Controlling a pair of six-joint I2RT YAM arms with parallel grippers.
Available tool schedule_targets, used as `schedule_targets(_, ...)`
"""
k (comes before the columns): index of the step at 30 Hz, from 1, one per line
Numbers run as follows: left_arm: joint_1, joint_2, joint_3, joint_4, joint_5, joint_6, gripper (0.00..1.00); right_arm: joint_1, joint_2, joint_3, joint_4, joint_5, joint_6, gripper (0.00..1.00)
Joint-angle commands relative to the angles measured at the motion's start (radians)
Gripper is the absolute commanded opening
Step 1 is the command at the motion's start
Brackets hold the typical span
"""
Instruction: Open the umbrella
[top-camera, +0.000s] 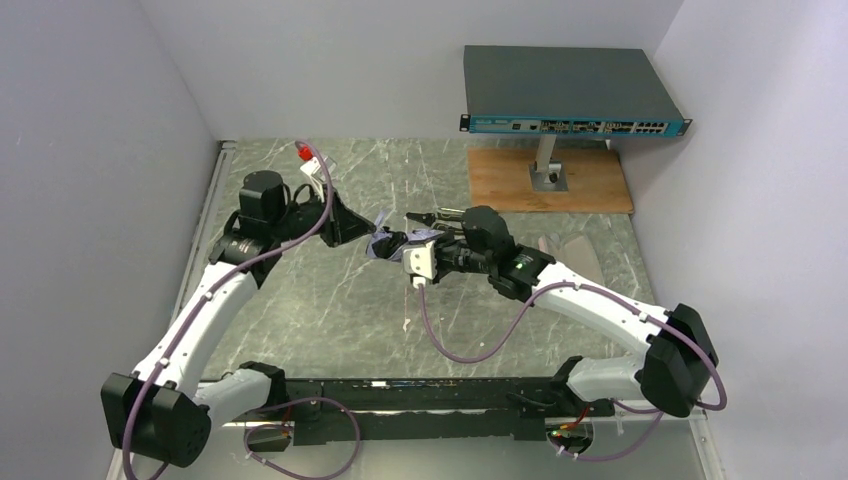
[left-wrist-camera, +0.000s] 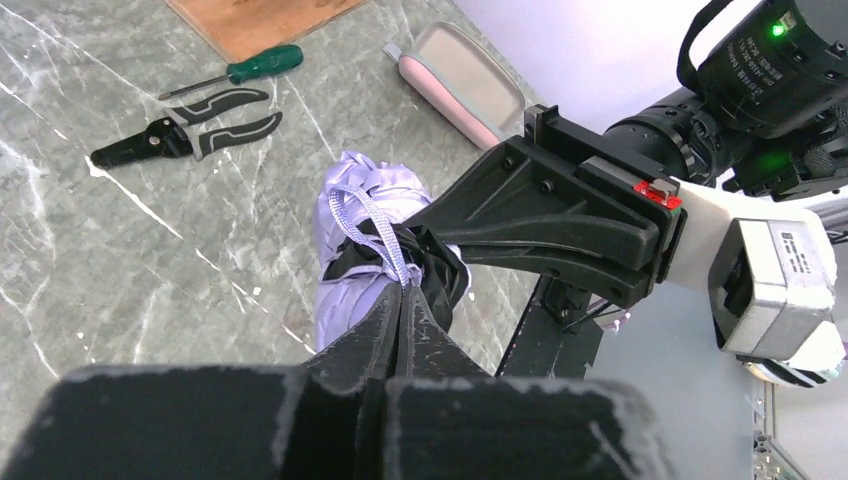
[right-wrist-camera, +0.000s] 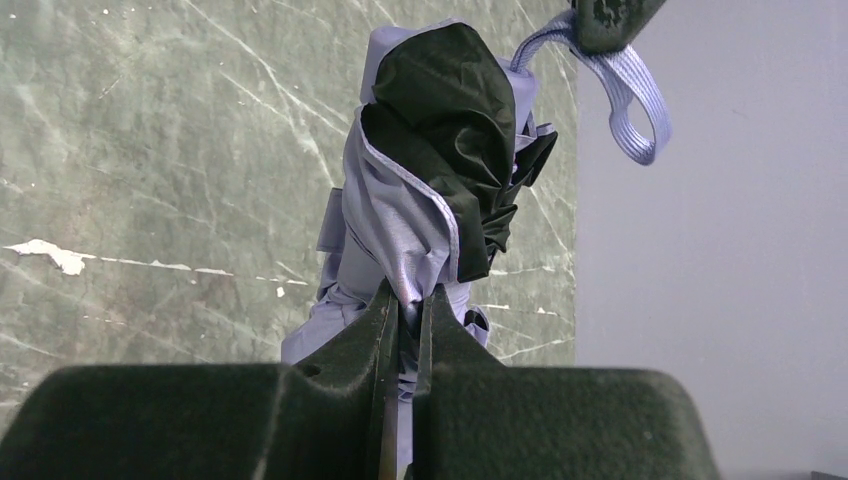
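Left end effector (left-wrist-camera: 400, 295), umbrella (left-wrist-camera: 352, 205) strap-end toward it

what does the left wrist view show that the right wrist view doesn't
Only the left wrist view: a green-handled screwdriver, black pliers, a pink case and a wooden board on the table, plus the left gripper seen from behind, shut on the strap.
Only the right wrist view: the spot where the right gripper pinches the lilac fabric of the umbrella, below the bunched black lining.
Both: the folded umbrella, its strap loop and the marble table.
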Motion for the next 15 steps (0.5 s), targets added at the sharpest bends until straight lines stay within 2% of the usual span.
schedule_targets(1, -0.001, -0.061, 0.022, -0.018, -0.035, 0.036, 0.00, 0.003, -0.052, 0.001, 0.095, 0.033, 0.001, 0.00)
schedule_targets(5, 0.031, -0.098, 0.024, -0.037, -0.089, 0.066, 0.00, 0.003, -0.071, -0.030, 0.078, 0.052, 0.015, 0.00)
schedule_targets(9, 0.125, -0.121, 0.025, -0.003, -0.082, 0.054, 0.00, -0.005, -0.095, -0.071, 0.049, 0.064, 0.018, 0.00)
schedule_targets(15, 0.178, -0.145, 0.059, -0.008, -0.100, 0.067, 0.00, -0.015, -0.069, -0.051, -0.100, 0.051, 0.051, 0.00)
